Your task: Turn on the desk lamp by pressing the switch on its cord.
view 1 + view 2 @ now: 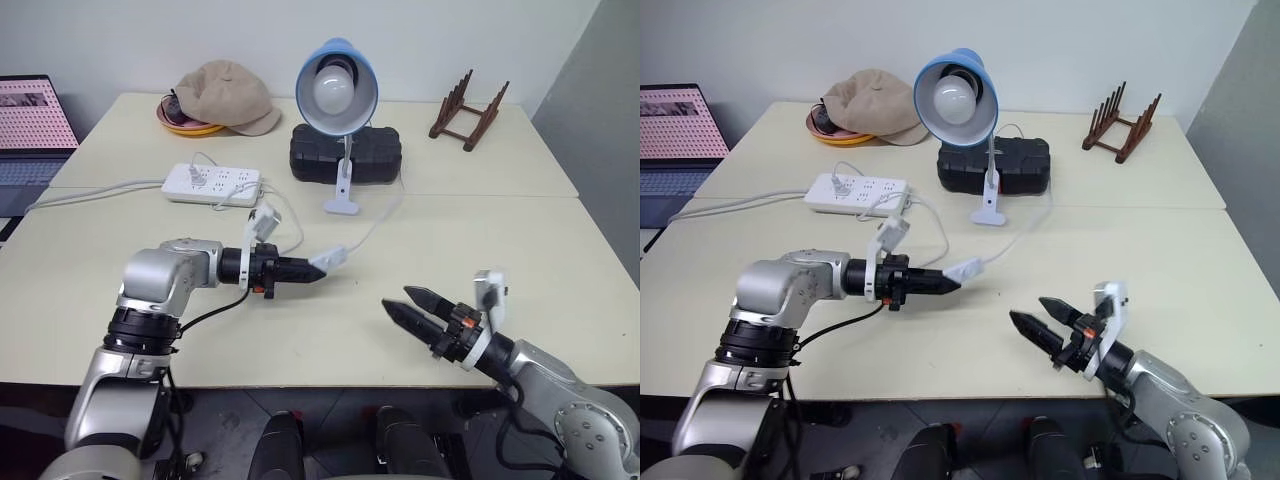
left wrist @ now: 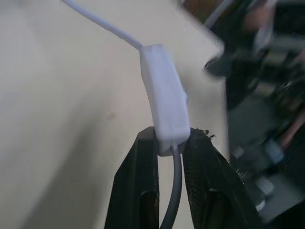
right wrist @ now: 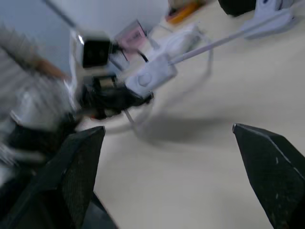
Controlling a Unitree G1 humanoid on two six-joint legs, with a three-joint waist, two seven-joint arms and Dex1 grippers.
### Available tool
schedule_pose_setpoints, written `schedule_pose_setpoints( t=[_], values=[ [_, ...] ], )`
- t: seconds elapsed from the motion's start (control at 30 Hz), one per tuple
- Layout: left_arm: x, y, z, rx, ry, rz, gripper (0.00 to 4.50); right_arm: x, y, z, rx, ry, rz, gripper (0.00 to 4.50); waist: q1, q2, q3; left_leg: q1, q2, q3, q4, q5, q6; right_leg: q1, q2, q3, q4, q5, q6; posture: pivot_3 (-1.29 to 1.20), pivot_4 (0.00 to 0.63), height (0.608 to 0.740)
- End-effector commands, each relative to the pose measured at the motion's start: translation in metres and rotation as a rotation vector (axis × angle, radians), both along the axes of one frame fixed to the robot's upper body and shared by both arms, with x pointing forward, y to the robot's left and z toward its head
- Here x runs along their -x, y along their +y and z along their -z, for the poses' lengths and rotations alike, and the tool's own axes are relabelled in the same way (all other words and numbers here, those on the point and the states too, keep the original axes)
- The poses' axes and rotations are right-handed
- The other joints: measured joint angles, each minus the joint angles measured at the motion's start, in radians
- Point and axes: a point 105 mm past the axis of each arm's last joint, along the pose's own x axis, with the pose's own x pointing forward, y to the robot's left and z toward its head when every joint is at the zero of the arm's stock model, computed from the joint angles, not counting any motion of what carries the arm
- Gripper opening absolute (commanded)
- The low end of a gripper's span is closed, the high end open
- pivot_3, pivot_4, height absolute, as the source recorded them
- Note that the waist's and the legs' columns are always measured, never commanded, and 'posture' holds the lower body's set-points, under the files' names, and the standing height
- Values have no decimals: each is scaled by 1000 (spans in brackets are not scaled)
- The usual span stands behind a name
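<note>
Left gripper (image 1: 312, 270) level, pointing right, clamped on small white plastic inline switch (image 1: 331, 259); right gripper (image 1: 405, 303) spread wide, angled leftward.

No readable text, label, brand, number or sign can be made out on anything in view. Pink-toned content is displayed on the open dark laptop screen (image 1: 35, 112) at the table's far left edge, possibly with lines of writing, but no word or figure on it can be deciphered.
</note>
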Motion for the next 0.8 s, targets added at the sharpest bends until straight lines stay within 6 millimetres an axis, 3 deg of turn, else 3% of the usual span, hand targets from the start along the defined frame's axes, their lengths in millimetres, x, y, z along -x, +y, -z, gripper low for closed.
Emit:
schedule_pose_setpoints(
  t=[0.03,0.23,0.37,0.8],
  values=[
    [12,-8,-21,102,74,18,387,5,9,-31,-177,3,-95,4500,-5,0,0,0,0,0,0,0,0,0,0,0,0,0,0,0,150,740],
    [25,-22,-25,147,124,51,387,4,16,-49,-266,24,-148,4500,-14,0,0,1,0,0,0,0,0,1,0,0,0,0,0,0,150,740],
    [30,-31,-27,180,147,73,387,3,32,-49,-211,12,-192,4500,-15,0,0,1,0,0,0,0,0,1,0,1,-1,0,1,0,150,740],
    [44,-38,-31,220,149,123,387,-7,29,-51,-252,37,-145,4500,-15,0,0,1,-1,0,0,0,0,1,0,1,-1,0,0,0,150,740]
  ],
)
